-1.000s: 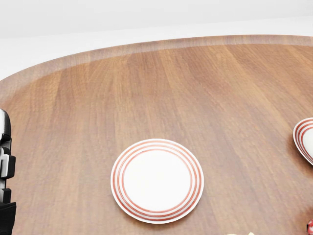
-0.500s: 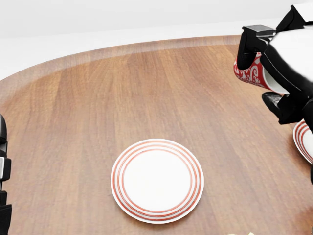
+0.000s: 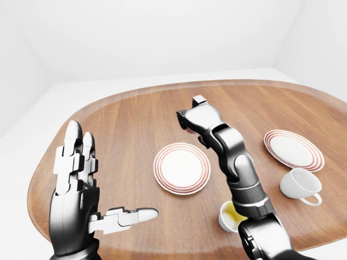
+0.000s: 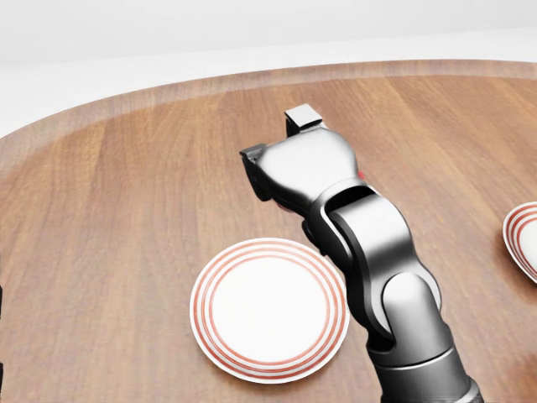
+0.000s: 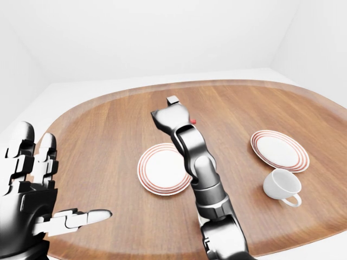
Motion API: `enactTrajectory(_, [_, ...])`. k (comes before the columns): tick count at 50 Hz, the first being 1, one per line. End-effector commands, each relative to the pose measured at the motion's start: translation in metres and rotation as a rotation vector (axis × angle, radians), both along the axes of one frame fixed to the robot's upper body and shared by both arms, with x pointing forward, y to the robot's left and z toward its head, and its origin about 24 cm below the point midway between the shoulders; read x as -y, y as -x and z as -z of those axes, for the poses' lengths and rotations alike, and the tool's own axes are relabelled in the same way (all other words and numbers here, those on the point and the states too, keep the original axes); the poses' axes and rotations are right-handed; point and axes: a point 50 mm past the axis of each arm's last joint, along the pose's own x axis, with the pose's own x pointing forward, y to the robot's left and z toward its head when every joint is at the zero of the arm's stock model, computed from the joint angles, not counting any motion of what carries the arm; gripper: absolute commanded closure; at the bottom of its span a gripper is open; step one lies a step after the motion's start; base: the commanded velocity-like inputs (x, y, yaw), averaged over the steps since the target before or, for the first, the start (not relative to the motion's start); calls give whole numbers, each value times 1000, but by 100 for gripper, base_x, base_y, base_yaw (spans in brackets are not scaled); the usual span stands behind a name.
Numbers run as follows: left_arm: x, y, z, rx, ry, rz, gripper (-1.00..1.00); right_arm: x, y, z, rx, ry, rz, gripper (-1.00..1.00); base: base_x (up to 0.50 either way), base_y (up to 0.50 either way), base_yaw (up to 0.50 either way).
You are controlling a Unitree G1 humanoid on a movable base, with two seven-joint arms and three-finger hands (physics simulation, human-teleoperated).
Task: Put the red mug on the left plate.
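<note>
Lower left of the left-eye view, the left hand (image 3: 81, 189) hangs wide open, 3 fingers spread, holding nothing. Mid-frame lies the left plate (image 3: 181, 168), bare. Just above it the right hand (image 4: 302, 164) hides the red mug (image 5: 192, 120); only 1 red sliver shows, so its grip cannot be told. Likely rigid, glazed, slippery, breakable: hold the body.

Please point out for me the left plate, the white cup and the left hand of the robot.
left plate (image 3: 181, 168): left-eye view, on its white centre.
white cup (image 3: 300, 183): left-eye view, on its outer wall.
left hand (image 3: 76, 200): left-eye view, on the palm below the open fingers.
</note>
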Motion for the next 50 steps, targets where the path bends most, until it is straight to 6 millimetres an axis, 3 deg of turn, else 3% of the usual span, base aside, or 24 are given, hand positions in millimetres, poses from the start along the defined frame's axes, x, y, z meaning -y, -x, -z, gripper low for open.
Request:
enactTrajectory(1, [-4,1,2,-14,9,-12,-100,-10,-29,59,-250,190,70,100,0,0,0])
enactTrajectory(12, [-6,-2,9,-49,17,-18,-100,1,-57,99,-527,288,122,100,0,0,0])
enactTrajectory(19, [-8,-4,14,-69,23,-28,-100,4,-53,140,-742,390,130,100,0,0,0])
enactTrajectory(22, [-8,-6,16,-74,24,-27,-100,-1,-50,145,-761,370,112,100,0,0,0])
enactTrajectory(27, [-8,-5,16,-77,25,-28,-100,-18,-44,142,-748,252,47,100,0,0,0])
enactTrajectory(39, [-8,-4,16,-79,27,-26,-100,-22,-46,127,-680,210,26,100,0,0,0])
enactTrajectory(45, [-9,-4,16,-79,27,-25,-100,-38,-57,97,-663,85,-28,100,0,0,0])
enactTrajectory(50, [-11,-4,16,-80,35,-30,-100,-42,-55,97,-661,113,-39,100,0,0,0])
